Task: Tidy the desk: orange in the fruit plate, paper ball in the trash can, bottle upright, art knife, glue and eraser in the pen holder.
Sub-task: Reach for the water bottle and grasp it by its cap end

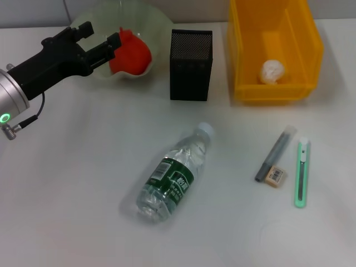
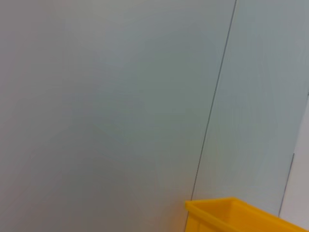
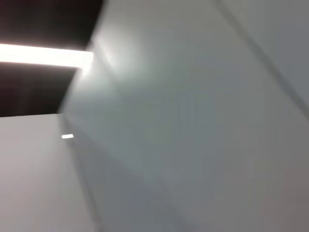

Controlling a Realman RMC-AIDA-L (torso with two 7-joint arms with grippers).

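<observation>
Meanwhile, left gripper hovers over fruit plate.

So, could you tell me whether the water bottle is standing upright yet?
No, it is not upright yet. The bottle lies on its side on the desk, cap pointing toward the black pen holder, with neither gripper near it.
</observation>
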